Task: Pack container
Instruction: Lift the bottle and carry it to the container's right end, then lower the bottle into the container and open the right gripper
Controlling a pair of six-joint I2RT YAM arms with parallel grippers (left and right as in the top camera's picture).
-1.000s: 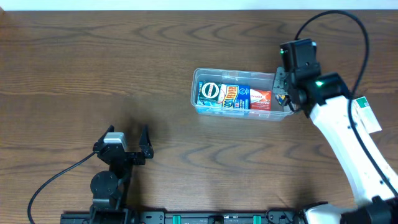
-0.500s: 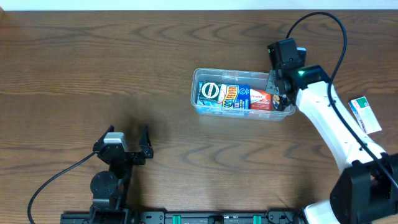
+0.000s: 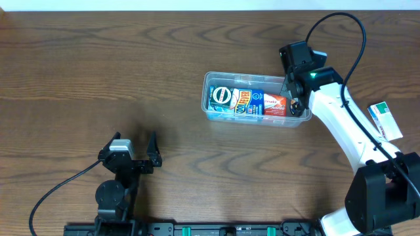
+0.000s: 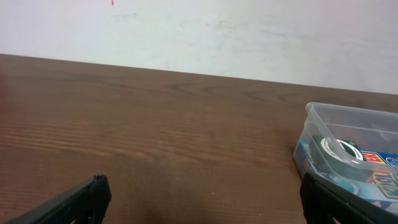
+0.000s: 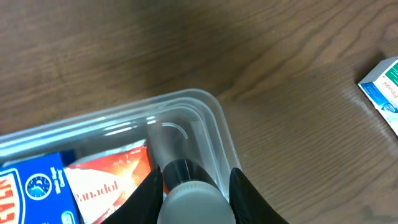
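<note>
Right claw [image 5: 194, 174] grasping small grey cylinder [image 5: 196, 205], hovering at three o'clock end of container [image 3: 249, 76], which is sitting two o'clock on tabletop [image 3: 98, 65]; left claw [image 3: 155, 152] released. Container appearing light, stiff, slick: gripping rim advised.

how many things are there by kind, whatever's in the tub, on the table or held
container: 1
boxes: 3 (blue box, red box, white box)
round-faced blue pack: 1
cylinder in right gripper: 1
total: 6
</note>
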